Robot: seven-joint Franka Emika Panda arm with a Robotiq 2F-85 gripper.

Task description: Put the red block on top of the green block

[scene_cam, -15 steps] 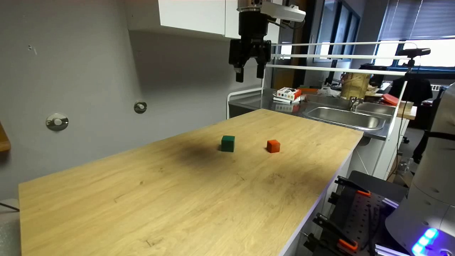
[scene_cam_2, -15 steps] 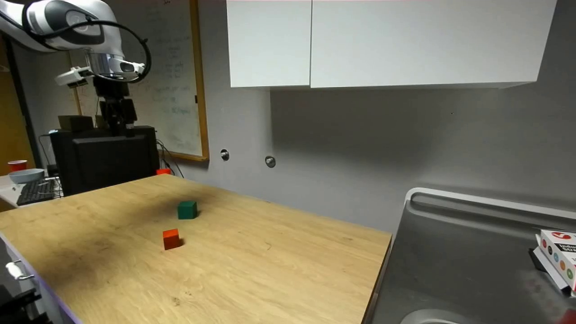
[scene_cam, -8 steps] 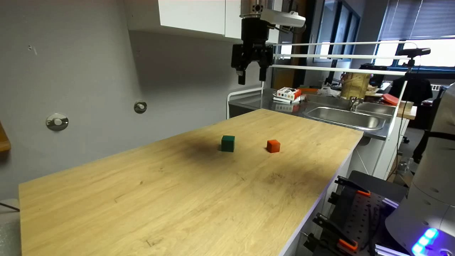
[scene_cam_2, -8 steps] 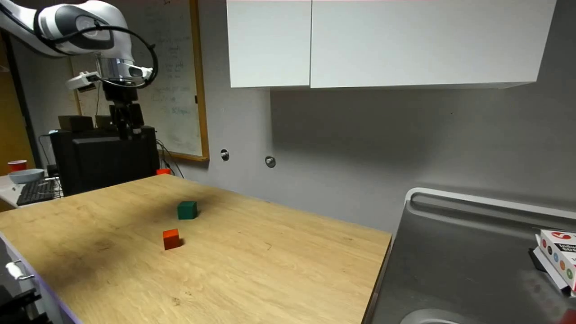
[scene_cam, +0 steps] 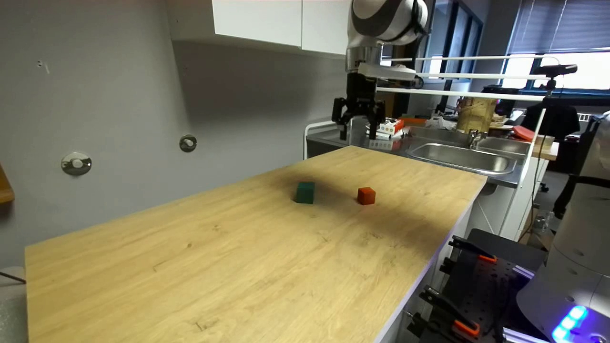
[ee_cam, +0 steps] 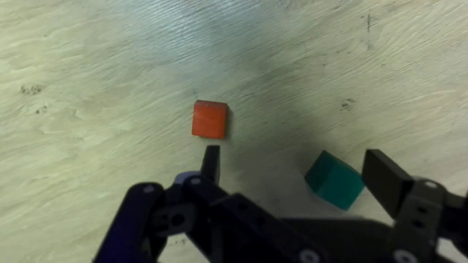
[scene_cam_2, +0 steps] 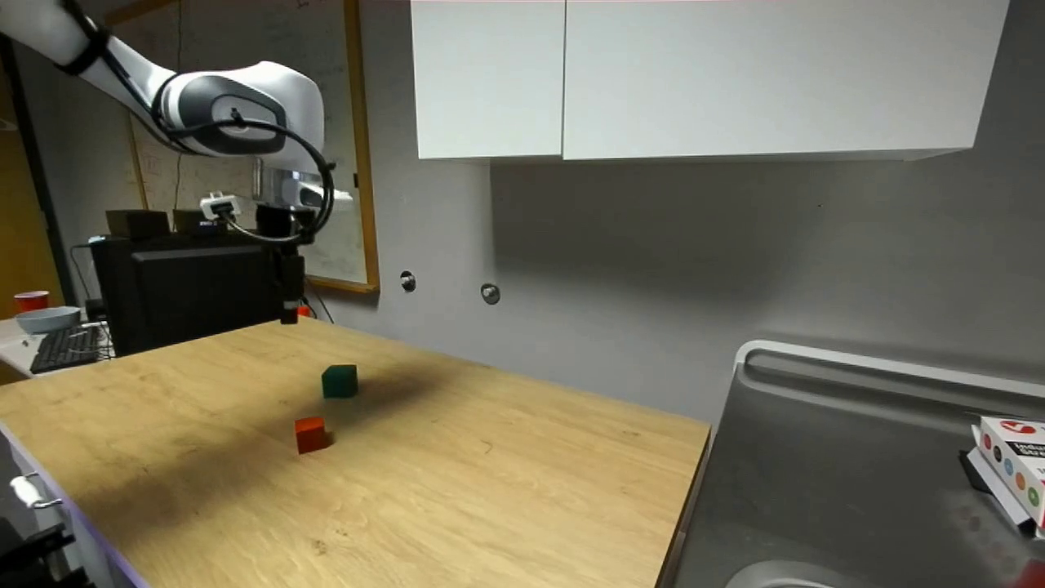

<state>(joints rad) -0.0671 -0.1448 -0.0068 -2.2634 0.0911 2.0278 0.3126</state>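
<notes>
The red block (scene_cam: 366, 196) is a tiny red-orange cube on the wooden table, also in an exterior view (scene_cam_2: 310, 434). The green block (scene_cam: 305, 192) is a dark green cube a short way from it, also in an exterior view (scene_cam_2: 340, 381). My gripper (scene_cam: 358, 135) hangs well above the table, fingers pointing down, apart and empty; it also shows in an exterior view (scene_cam_2: 290, 314). In the wrist view, the red block (ee_cam: 209, 119) lies just beyond the left fingertip. The green block (ee_cam: 335, 180) appears between the fingers (ee_cam: 293, 160), near the right one, far below.
The wooden table (scene_cam: 214, 267) runs along a grey wall. White cabinets (scene_cam_2: 694, 77) hang above. A metal sink counter (scene_cam_2: 816, 490) with a small white box (scene_cam_2: 1016, 465) adjoins one end. A black monitor (scene_cam_2: 188, 286) stands beyond the other end.
My gripper has come down and shifted toward the blocks, to the right in both exterior views. Its shadow has moved across the blocks. Both blocks have stayed put, and the fingers remain apart.
</notes>
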